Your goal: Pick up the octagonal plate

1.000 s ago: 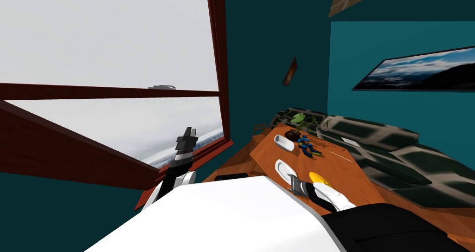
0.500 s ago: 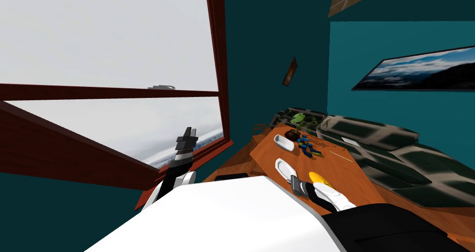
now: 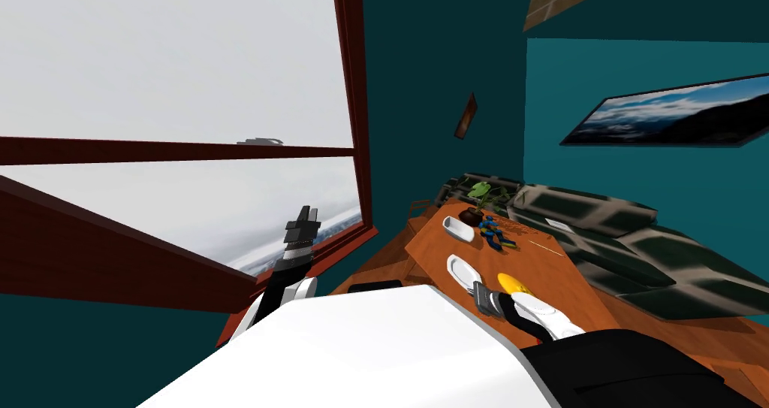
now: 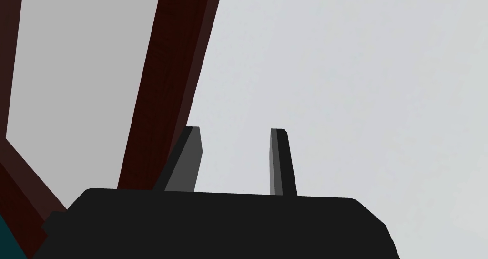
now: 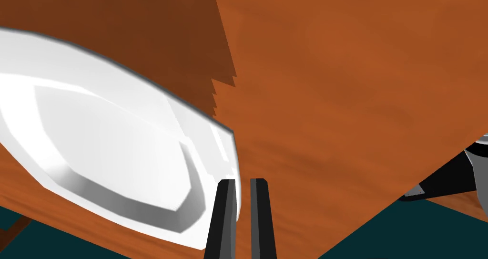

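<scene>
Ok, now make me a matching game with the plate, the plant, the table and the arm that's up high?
1 octagonal plate
2 left gripper
3 potted plant
4 table

a orange-brown
b up by the window, fingers open
c far end of the table
d white, right gripper's fingers at its rim

Pairs: 1-d, 2-b, 3-c, 4-a

- Your head camera looks roughly level across the room, with the table (image 3: 552, 279) and plate (image 3: 463, 270) low at right.
- Your right wrist camera sees both, very near.
- Your left wrist camera faces the window (image 4: 357, 79).

plate (image 3: 463, 269) on table (image 3: 552, 279), sofa (image 3: 638, 249) alongside
</scene>
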{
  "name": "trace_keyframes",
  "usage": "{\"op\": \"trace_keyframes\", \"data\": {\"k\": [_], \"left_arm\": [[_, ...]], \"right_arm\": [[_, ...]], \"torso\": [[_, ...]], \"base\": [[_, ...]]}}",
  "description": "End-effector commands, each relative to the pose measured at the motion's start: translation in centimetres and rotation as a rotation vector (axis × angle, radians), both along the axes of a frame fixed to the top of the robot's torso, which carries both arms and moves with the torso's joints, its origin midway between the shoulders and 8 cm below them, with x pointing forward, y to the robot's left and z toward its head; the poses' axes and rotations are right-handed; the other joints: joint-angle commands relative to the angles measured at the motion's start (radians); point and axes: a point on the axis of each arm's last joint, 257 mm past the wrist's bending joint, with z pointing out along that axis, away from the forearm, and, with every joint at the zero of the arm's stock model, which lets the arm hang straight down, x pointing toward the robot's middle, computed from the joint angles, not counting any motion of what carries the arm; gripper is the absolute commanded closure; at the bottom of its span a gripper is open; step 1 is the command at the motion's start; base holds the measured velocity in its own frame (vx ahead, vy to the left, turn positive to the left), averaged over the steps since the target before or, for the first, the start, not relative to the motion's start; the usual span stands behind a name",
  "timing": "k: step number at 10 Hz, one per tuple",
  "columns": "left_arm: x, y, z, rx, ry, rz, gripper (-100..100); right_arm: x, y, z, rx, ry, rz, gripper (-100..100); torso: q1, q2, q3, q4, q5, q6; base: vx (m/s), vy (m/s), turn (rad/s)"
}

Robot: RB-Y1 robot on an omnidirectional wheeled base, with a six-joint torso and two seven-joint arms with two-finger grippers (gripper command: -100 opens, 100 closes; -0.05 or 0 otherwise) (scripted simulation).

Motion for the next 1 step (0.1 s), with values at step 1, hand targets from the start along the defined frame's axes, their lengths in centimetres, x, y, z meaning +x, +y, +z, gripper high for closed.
{"op": "trace_keyframes", "data": {"k": [1], "left_arm": [[0.0, 0.0, 0.0, 0.0, 0.0, 0.0, 0]], "right_arm": [[0.0, 0.0, 0.0, 0.0, 0.0, 0.0, 0]], "torso": [[0.0, 0.0, 0.0, 0.0, 0.0, 0.0]], "base": [[-0.001, 0.006, 0.0]]}}
